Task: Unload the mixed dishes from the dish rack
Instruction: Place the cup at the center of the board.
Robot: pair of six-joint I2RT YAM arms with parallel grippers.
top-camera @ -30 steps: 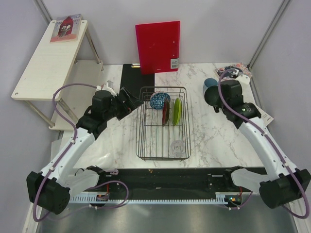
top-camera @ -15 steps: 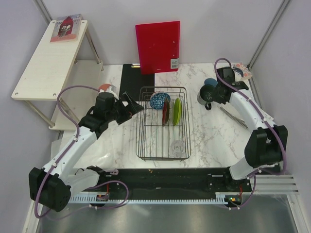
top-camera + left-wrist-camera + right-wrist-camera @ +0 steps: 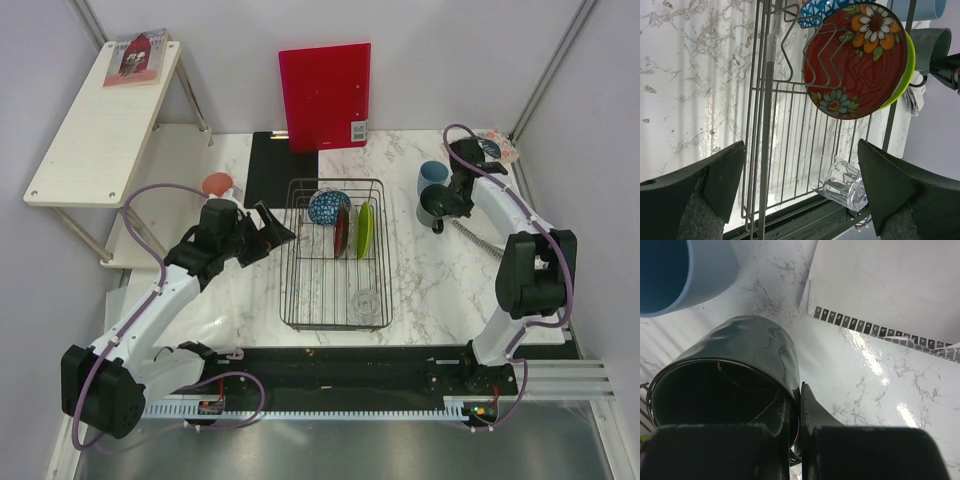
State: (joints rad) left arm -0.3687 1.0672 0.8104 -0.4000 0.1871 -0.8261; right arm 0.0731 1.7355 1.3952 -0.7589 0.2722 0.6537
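Observation:
The black wire dish rack (image 3: 300,290) stands mid-table. It holds the blue patterned bowl (image 3: 328,207), dark red plate (image 3: 342,230), lime-green dish (image 3: 366,230) and, at its near end, the clear glass (image 3: 368,300). My left gripper (image 3: 275,228) is open and empty at the rack's left rim. Its wrist view shows the rack bars (image 3: 767,100), floral red plate (image 3: 860,60), green dish (image 3: 909,60) and tilted glass (image 3: 842,182) between the jaws (image 3: 801,145). My right gripper (image 3: 799,400) is shut on the dark grey mug's (image 3: 740,355) wall, right of the rack (image 3: 432,208), beside the light blue cup (image 3: 433,173). The pink cup (image 3: 215,184) stands left. No clear glass plate shows.
A red board (image 3: 324,95) leans on the back wall behind a flat black mat (image 3: 275,165). A white shelf (image 3: 100,120) with a book (image 3: 137,55) is at the far left. A packet (image 3: 497,146) and a barcoded white sheet (image 3: 880,285) lie near the mug.
My left gripper has drawn away from the pink cup, now uncovered, and moved nearer along the rack's left rim. The right arm has swung round, carrying the mug slightly towards me.

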